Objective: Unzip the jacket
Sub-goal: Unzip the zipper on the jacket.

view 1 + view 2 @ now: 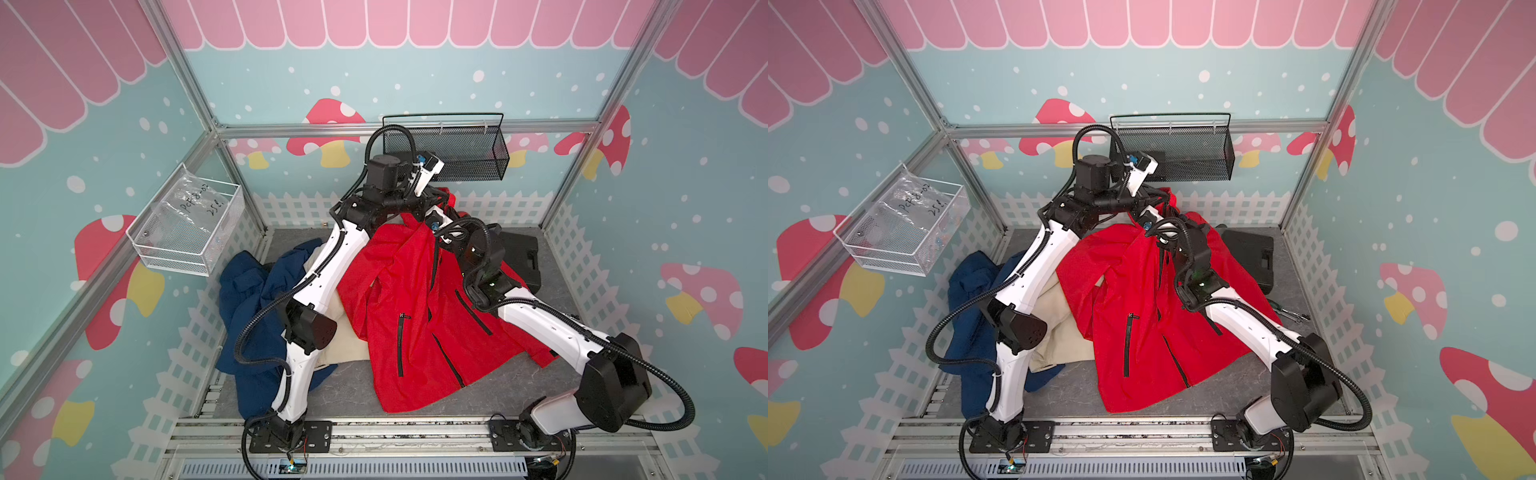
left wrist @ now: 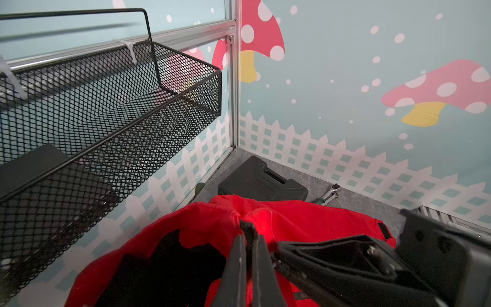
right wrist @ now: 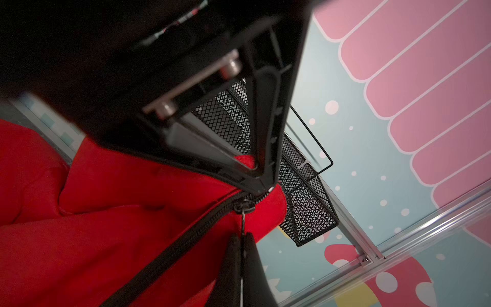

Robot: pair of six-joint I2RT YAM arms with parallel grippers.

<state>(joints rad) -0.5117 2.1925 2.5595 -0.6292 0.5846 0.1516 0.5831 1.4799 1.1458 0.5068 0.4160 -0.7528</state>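
At mid-table, red jacket (image 1: 415,316): lying front-up on the grey table (image 1: 498,386), hem toward the robot base, collar end being held up off the surface toward the back wall; showing in both top views (image 1: 1133,299).
Left gripper (image 2: 248,232): clamping fully closed on the collar (image 2: 265,212) at the top of the zipper, red cloth bunching around the tips.
Right gripper (image 3: 240,240): clamping fully closed on the thin zipper pull (image 3: 243,220), which is hanging from the slider (image 3: 243,206) straight into the tips.
Zipper (image 3: 172,244): teeth running closed below the slider; slider sitting near the collar end, just beside the left gripper's tip.
Blue garment (image 1: 245,299): lying crumpled at the table's left side, passing under the left arm.
Cream garment (image 1: 345,336): lying between the blue garment and the red jacket, touching both.
Black case (image 2: 260,180): lying flat in the back right corner, just behind the jacket.
Wrench (image 2: 329,192): lying just beside the case, near the right wall.
Black mesh basket (image 1: 457,153): hanging on the back wall behind the grippers, holding a dark flat item; what it is cannot be told.
White wire basket (image 1: 187,232): hanging on the left wall, holding a clear bag with handwriting.
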